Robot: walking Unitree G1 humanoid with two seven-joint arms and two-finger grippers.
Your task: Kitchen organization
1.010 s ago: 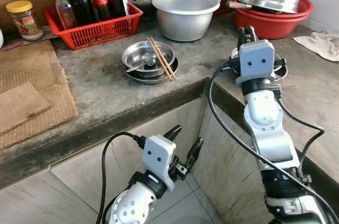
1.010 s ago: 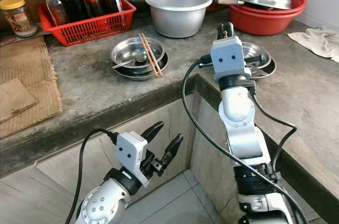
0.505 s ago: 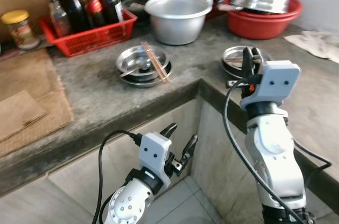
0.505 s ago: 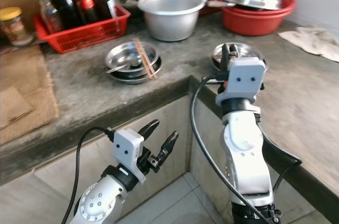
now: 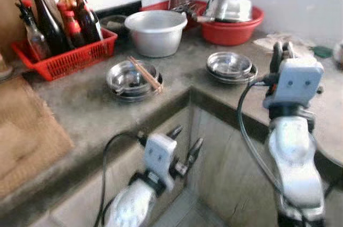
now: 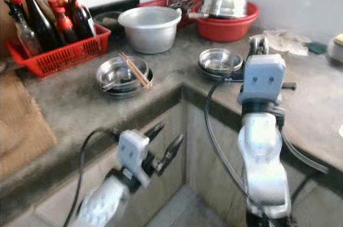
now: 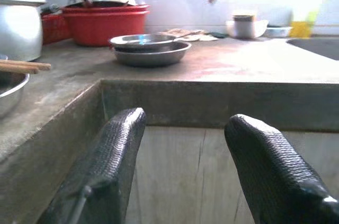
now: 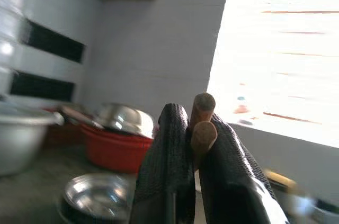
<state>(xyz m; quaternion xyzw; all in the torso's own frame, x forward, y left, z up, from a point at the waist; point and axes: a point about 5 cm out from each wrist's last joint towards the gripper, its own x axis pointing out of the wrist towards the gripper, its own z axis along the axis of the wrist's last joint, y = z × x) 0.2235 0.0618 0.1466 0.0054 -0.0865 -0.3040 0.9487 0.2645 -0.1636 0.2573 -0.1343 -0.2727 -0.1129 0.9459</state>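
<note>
The right claw [image 8: 193, 155] is raised above the grey tabletop [image 5: 80, 103], its two black fingers [image 8: 169, 160] pressed together on a pair of brown wooden chopsticks [image 8: 203, 123] whose round ends stick out just past the fingertips. Just ahead of this claw and to its left, a stack of shallow steel plates [image 5: 230, 66] sits on the tabletop near the inner corner. Farther ahead stands a red basin [image 5: 231, 23] holding an upturned steel bowl [image 5: 230, 8], and left of that a large aluminium pot [image 5: 155, 31].

The left claw [image 5: 185, 142] is at about tabletop height, just in front of the tabletop edge — its fingers [image 7: 100, 181] are spread wide with nothing between them. Ahead of it, near the tabletop edge, lie stacked steel dishes [image 5: 131, 79] with a second pair of chopsticks [image 5: 144, 73] resting across the rim. Beyond these and to the left, a red plastic basket [image 5: 64, 55] holds several dark bottles [image 5: 45, 17]. Brown cardboard [image 5: 27, 136] covers the tabletop well to the left of this claw.

The head views are somewhat blurred.
</note>
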